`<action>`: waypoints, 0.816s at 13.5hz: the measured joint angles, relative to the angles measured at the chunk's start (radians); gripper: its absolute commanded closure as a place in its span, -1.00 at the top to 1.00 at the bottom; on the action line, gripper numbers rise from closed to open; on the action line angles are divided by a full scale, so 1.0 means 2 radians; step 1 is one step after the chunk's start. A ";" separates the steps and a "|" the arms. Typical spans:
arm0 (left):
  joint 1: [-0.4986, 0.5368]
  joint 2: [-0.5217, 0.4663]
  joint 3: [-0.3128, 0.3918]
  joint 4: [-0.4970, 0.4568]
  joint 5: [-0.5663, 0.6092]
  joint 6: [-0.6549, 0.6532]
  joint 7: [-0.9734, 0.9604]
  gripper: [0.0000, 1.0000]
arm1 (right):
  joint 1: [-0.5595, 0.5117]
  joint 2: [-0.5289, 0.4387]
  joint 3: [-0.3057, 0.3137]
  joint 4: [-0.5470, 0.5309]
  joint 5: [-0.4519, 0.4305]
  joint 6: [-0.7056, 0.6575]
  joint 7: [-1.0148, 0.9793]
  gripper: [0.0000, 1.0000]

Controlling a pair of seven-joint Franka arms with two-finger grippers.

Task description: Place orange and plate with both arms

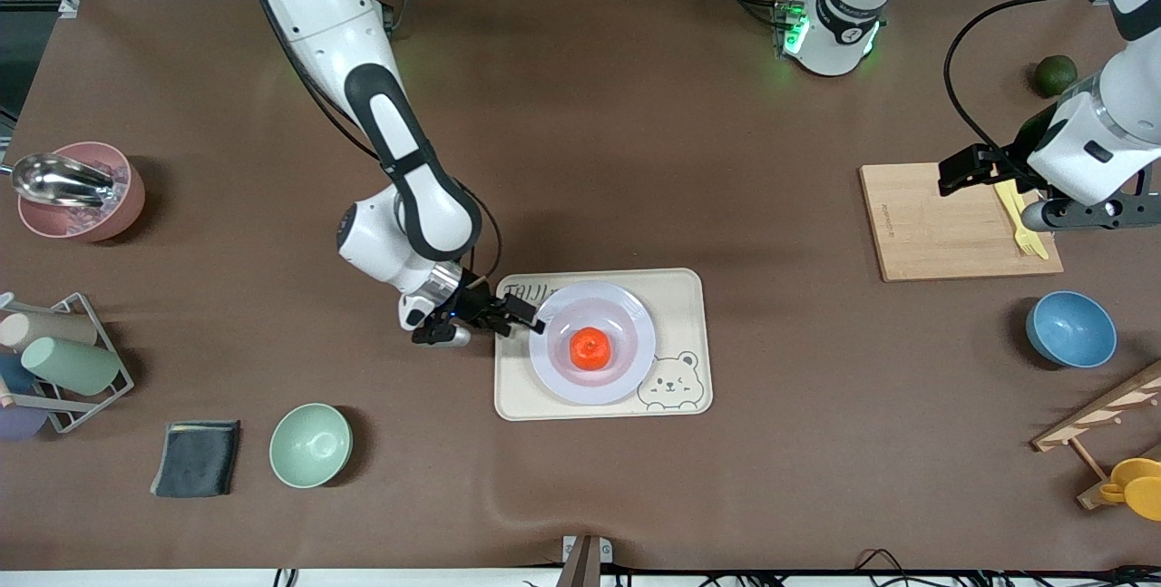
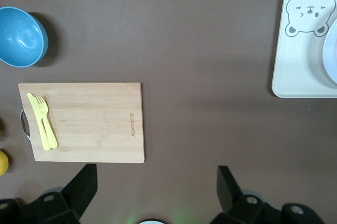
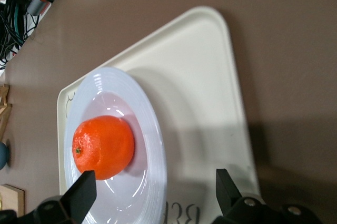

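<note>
We see the orange [image 1: 590, 348] sitting mid plate [image 1: 555, 373], plate on tray [image 1: 691, 297] centre. Right gripper [image 1: 523, 314] wide at plate rim; left gripper [image 2: 157, 182] wide over table, waiting. Plate prob. stiff, slick: grab rim.

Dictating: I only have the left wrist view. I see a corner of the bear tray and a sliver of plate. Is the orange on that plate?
Observer: Yes, the orange sits in the sunken centre of the plate.
Operator: Where is the right gripper?
Observer: The right gripper is open at the plate's rim, toward the right arm's end of the tray, holding nothing.
Operator: And where does my own gripper hang?
Observer: The left arm waits, with the left gripper open over the cutting board.
</note>
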 measured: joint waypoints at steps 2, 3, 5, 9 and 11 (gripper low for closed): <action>0.000 0.000 0.000 0.000 0.000 0.000 0.000 1.00 | -0.012 -0.022 0.000 -0.016 -0.031 0.000 0.000 1.00; 0.000 0.000 0.000 0.000 0.000 0.000 0.000 1.00 | -0.018 -0.034 -0.001 -0.025 -0.050 0.000 0.000 1.00; -0.001 0.000 -0.001 0.000 0.000 0.000 0.000 1.00 | -0.032 -0.062 -0.001 -0.046 -0.097 -0.001 0.001 1.00; -0.002 0.001 -0.001 0.000 0.000 0.000 0.000 1.00 | -0.085 -0.137 -0.002 -0.106 -0.213 -0.028 0.002 1.00; -0.002 0.001 -0.001 0.000 0.000 0.000 0.000 1.00 | -0.127 -0.172 -0.003 -0.128 -0.279 -0.076 0.003 1.00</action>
